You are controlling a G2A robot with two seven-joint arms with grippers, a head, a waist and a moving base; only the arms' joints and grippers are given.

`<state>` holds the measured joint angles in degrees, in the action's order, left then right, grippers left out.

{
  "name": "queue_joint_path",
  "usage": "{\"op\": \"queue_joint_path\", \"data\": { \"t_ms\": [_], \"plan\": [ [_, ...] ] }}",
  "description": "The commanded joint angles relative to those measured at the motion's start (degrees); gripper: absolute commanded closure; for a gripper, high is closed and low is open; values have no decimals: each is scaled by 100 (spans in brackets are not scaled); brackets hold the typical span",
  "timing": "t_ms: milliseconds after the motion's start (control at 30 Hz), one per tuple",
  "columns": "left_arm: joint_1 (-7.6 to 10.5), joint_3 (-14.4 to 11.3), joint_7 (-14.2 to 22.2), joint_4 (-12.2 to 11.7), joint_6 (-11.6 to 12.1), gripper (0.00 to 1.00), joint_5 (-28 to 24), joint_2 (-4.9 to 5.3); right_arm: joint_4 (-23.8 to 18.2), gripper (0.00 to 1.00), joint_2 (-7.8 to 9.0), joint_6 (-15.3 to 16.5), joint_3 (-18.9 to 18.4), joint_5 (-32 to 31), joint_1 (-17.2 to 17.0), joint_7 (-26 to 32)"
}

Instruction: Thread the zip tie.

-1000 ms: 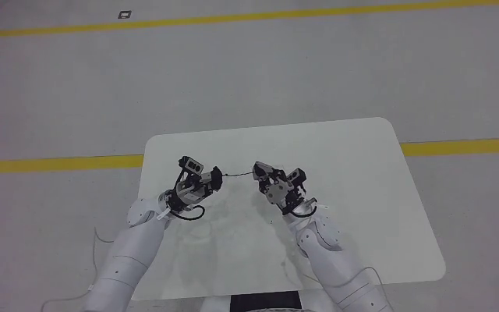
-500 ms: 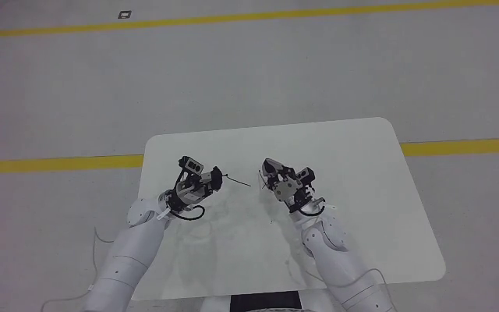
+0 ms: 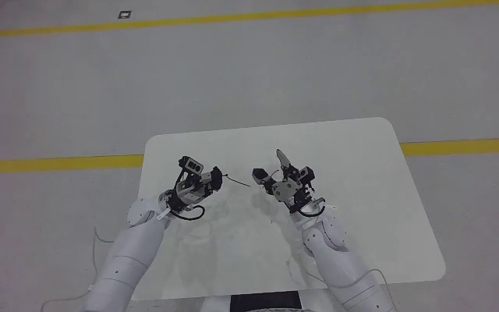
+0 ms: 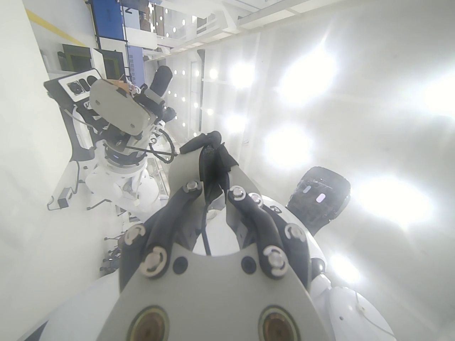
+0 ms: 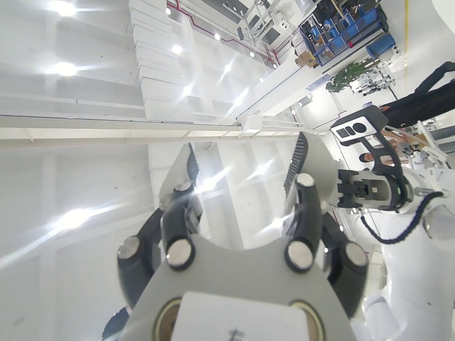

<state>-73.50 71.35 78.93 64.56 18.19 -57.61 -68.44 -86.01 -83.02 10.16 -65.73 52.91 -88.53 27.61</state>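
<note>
1. My left hand [image 4: 212, 145] is pressed together on the zip tie [image 3: 238, 181], pinching it near one end so the free length juts out toward my right hand [image 3: 267, 164], above the white worktop [image 3: 366, 156].
2. My right hand is spread wide and holds nothing; the tie's free tip lies just beside its nearer finger, and I cannot tell whether they touch.
3. Both hands hover off the worktop, facing each other, which I judge keeps the strap free to be steered.
4. Threading is not yet done: no loop shows. Next, I judge, my right hand must close on the tip and guide it toward the head, which I cannot make out.
</note>
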Motion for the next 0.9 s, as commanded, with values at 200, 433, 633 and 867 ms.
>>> {"op": "queue_joint_path", "data": {
  "t_ms": [200, 433, 633, 867],
  "plan": [
    [0, 0, 0, 0, 0, 100, 0, 0, 0, 0, 0, 0, 0, 0, 0, 0],
    [0, 0, 0, 0, 0, 100, 0, 0, -265, 0, 69, 873, -202, -1326, -68, -255],
    [0, 0, 0, 0, 0, 100, 0, 0, -1165, 0, 123, 932, -459, -4507, -296, -838],
    [0, 0, 0, 0, 0, 100, 0, 0, -1191, 0, 113, 932, -404, -4586, -339, -916]
  ]
}}
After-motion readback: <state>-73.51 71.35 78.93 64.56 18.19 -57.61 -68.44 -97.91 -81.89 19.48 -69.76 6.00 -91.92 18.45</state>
